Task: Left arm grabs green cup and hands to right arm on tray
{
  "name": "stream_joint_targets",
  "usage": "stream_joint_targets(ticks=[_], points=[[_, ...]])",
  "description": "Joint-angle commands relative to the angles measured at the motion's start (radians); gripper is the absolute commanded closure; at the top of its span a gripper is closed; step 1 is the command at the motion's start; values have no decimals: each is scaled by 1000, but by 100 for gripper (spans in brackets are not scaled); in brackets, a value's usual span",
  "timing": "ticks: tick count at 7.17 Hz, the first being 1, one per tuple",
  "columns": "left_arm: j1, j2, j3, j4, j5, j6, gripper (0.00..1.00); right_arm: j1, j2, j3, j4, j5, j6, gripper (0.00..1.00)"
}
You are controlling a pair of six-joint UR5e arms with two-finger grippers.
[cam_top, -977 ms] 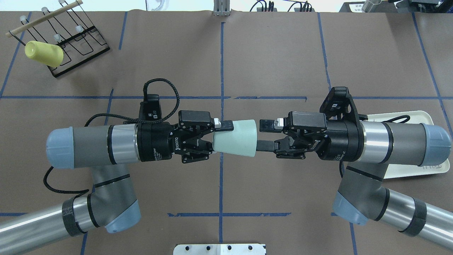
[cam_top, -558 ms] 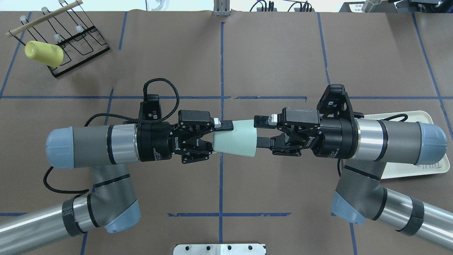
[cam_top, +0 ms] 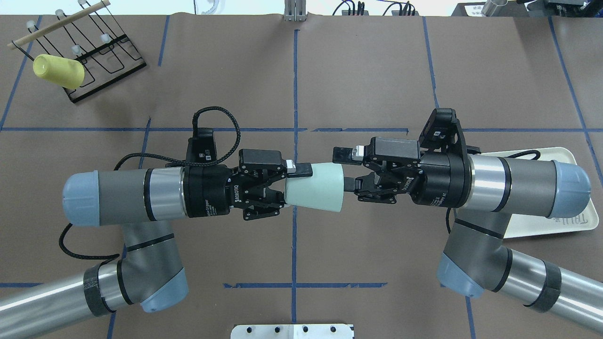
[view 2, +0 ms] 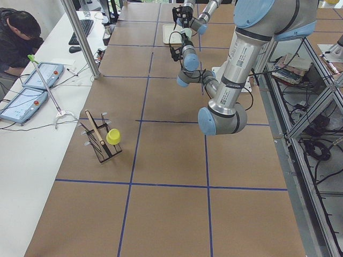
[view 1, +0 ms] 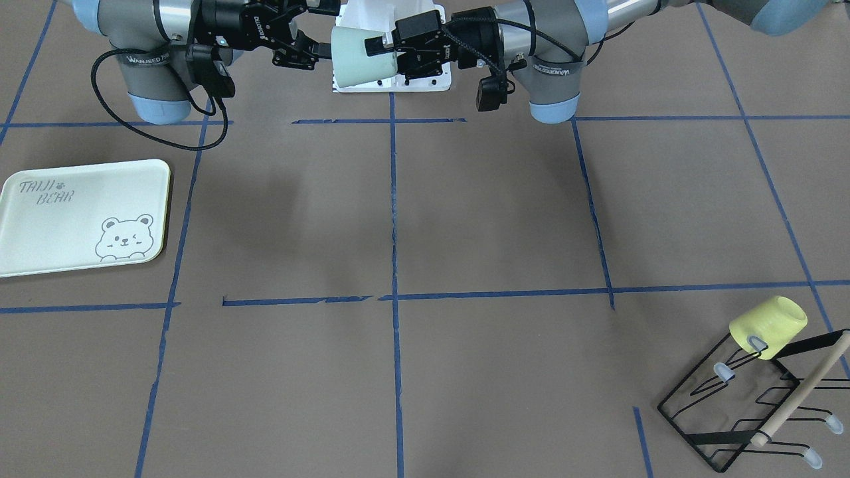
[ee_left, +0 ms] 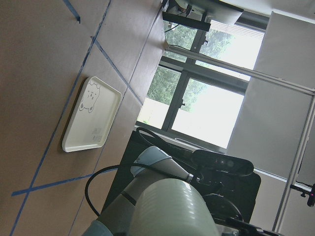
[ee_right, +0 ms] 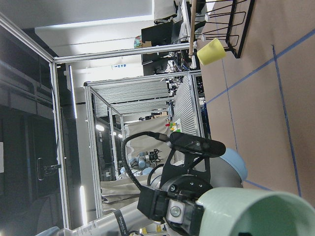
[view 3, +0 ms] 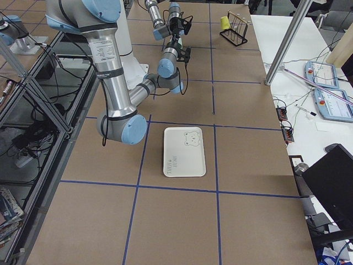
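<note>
Overhead exterior: left hand clenches green cup; right hand, spread at 3 o'clock, may knock it loose closing.

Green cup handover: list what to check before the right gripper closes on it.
1. Left gripper shut on the base end of the green cup: ok.
2. Cup held in the air, lying sideways, with its mouth towards the right arm: ok.
3. Right gripper open: ok.
4. Its fingers straddle the cup's rim, one outside the wall and one in the mouth: looks ok in the overhead view.
5. Fingers far enough over the rim for a firm hold: cannot tell.
6. Tray has nothing lying on it, so it is ready to take the cup: ok.
</note>
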Motion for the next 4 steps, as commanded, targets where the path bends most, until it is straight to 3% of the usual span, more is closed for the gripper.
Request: stream_joint_targets(ticks=[1,4], points=[[1,0,-3,0,0,0,59,0,-1,-5,-9,0,1,31],[1,1,-3,0,0,0,59,-2,-4,-13,-21,1,1,50]])
